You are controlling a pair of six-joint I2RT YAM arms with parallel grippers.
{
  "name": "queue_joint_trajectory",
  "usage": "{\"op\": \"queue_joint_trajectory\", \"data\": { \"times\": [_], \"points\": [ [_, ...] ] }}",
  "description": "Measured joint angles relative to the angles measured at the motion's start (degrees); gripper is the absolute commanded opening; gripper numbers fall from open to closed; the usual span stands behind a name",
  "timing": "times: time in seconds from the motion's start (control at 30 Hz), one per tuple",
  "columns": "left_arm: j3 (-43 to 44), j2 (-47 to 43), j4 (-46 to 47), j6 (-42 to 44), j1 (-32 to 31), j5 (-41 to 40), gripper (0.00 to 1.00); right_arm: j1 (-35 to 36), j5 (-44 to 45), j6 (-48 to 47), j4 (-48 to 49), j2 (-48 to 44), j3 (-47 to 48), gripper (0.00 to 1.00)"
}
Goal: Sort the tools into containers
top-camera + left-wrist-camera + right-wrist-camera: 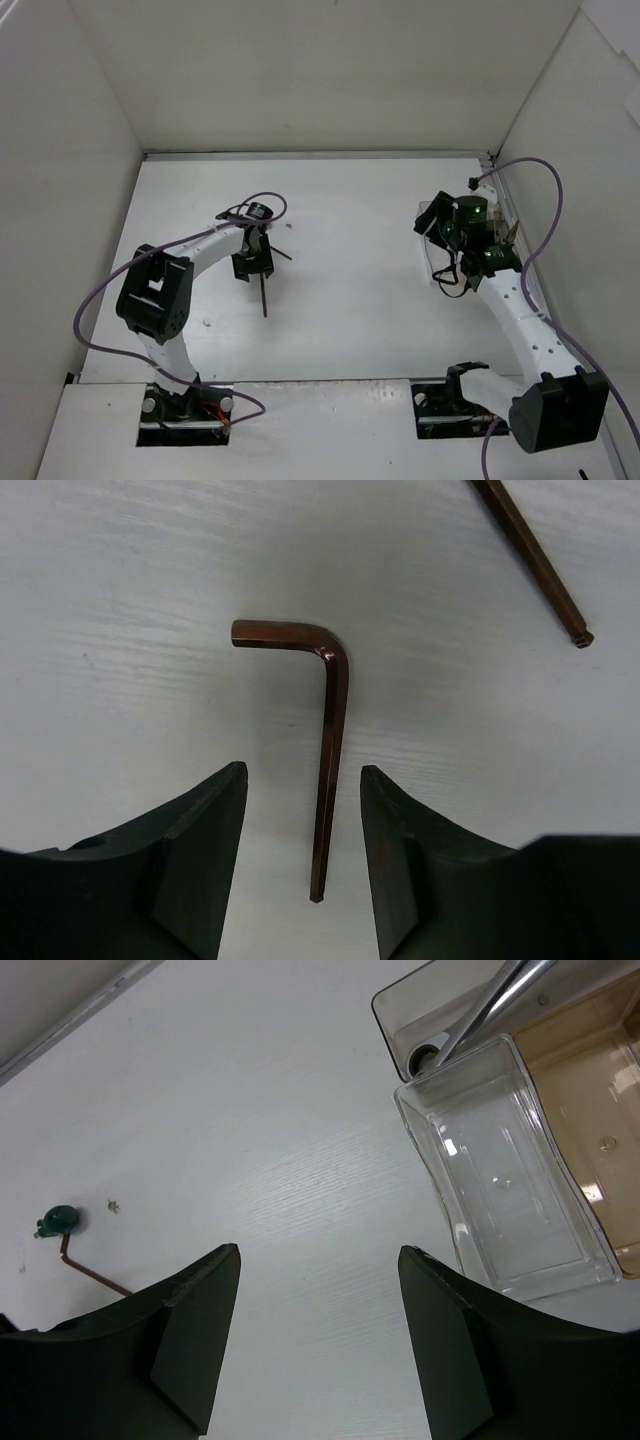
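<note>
A thin dark L-shaped hex key (335,710) lies flat on the white table, its long leg between the fingers of my left gripper (303,770), which is open and untouched by it. In the top view this gripper (252,262) hovers over the key (264,298). A second hex key (535,560) lies just beyond. My right gripper (318,1250) is open and empty above bare table beside the clear bins (510,1170). A silver wrench (495,1005) rests in the far bin. A small green thing (55,1222) lies far left. The pliers are out of view.
A tan-bottomed bin (590,1090) sits beside the clear one, at the table's right side (430,215). A tiny loose screw (113,1204) lies near the small green thing. White walls close in the table on three sides. Purple cables loop off both arms.
</note>
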Motion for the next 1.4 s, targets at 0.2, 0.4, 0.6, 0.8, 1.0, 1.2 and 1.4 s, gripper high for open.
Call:
{"op": "queue_joint_trajectory", "data": {
  "times": [0.2,0.4,0.6,0.8,1.0,1.2,1.4],
  "points": [
    [0.1,3.5,-0.4,-1.4,-1.4,0.2,0.37,0.0,-1.2,-0.3,0.1,-5.7,-2.1,0.63],
    [0.2,3.7,-0.4,-2.6,-2.1,0.4,0.0,0.0,-2.2,-0.6,0.1,-6.3,-2.9,0.64],
    [0.1,3.5,-0.4,-3.3,-2.5,0.0,0.0,0.0,-3.8,-1.7,0.1,-6.1,-3.1,0.64],
    [-4.1,-2.1,1.8,-2.7,-2.6,1.8,0.0,0.0,-7.8,-4.5,0.1,-4.7,-2.7,0.65],
    [-5.8,-16.7,8.4,0.2,-4.7,6.1,0.0,0.9,-13.0,-5.9,0.1,-1.8,0.1,0.64],
    [-5.6,-22.9,16.6,3.1,-8.2,11.3,0.0,5.0,-16.8,-6.1,0.1,2.0,5.3,0.63],
    [-5.6,-22.8,22.8,5.0,-11.4,16.3,0.0,9.9,-19.4,-5.8,0.1,5.6,9.4,0.61]
  ]
}}
